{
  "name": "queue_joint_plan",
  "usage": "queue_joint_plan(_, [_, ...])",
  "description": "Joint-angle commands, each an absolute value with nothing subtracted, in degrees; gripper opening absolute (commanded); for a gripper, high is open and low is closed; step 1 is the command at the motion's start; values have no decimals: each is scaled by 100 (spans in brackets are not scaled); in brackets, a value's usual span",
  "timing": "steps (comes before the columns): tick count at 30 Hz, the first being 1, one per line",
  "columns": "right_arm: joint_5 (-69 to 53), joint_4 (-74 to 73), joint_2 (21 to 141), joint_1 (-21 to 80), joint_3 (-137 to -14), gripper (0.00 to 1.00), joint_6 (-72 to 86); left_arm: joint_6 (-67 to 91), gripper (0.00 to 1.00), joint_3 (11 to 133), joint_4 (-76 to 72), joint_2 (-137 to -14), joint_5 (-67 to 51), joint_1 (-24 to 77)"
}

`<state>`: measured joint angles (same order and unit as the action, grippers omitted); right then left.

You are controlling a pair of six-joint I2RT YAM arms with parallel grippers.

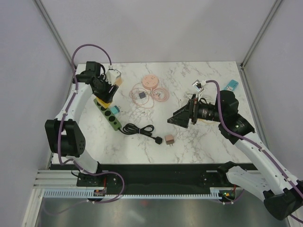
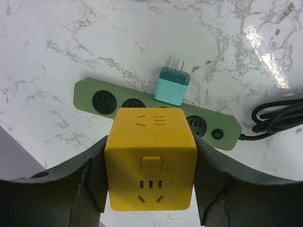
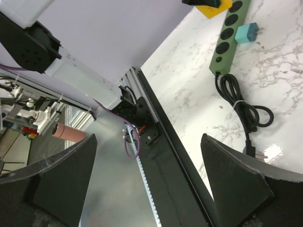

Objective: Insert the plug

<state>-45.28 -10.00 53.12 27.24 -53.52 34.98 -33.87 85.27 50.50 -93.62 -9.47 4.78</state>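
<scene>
**Status.** The yellow cube plug [image 2: 150,158] is pinched between the fingers of the left tool [image 2: 151,182] and is held over the green power strip [image 2: 85,92]. Its prongs are hidden, so seating cannot be confirmed; insertion is judged not yet completed.

**Other items.** A teal adapter [image 2: 172,86] is found against the strip's side, unplugged, prongs pointing away from it. The right tool [image 3: 149,177] is spread wide and empty, well apart from the strip.

**Outstanding.** Alignment over a socket and pressing home are judged to remain.

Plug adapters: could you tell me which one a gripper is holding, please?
The yellow cube, clamped in the left gripper; the teal adapter lies free beside the green strip.
</scene>
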Motion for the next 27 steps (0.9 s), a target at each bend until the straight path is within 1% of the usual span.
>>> queue_joint_plan(1, [-3992, -993, 5396, 2716, -5309, 98, 3173, -3735, 2, 8789, 5159, -9579, -1079, 256])
queue_joint_plan(3, [-3946, -984, 5458, 2716, -5282, 98, 3199, -3761, 2, 8771, 5168, -9641, -1300, 159])
queue_joint_plan(6, [-3894, -897, 5554, 2716, -5212, 98, 3322, -3928, 2, 8850, 5203, -9904, -942, 123])
queue_joint_plan(11, [-3867, -563, 5634, 2716, -5010, 98, 3541, -3981, 2, 9114, 5264, -10379, -1134, 44])
queue_joint_plan(18, [-3832, -255, 5809, 2725, -4896, 98, 3788, -4166, 2, 9026, 5300, -10529, -668, 9])
queue_joint_plan(19, [-3832, -237, 5818, 2725, -4896, 98, 3771, -4175, 2, 9061, 5309, -10521, -746, 9])
queue_joint_plan(20, [-3832, -220, 5827, 2725, -4861, 98, 3779, -4201, 2, 9096, 5309, -10512, -851, -226])
queue_joint_plan(21, [-3797, -194, 5853, 2725, -4843, 98, 3788, -4236, 2, 9114, 5300, -10503, -1044, -255])
queue_joint_plan(27, [-3788, 202, 6029, 2725, -4632, 98, 4087, -4684, 2, 8956, 5344, -10424, -1326, -404])
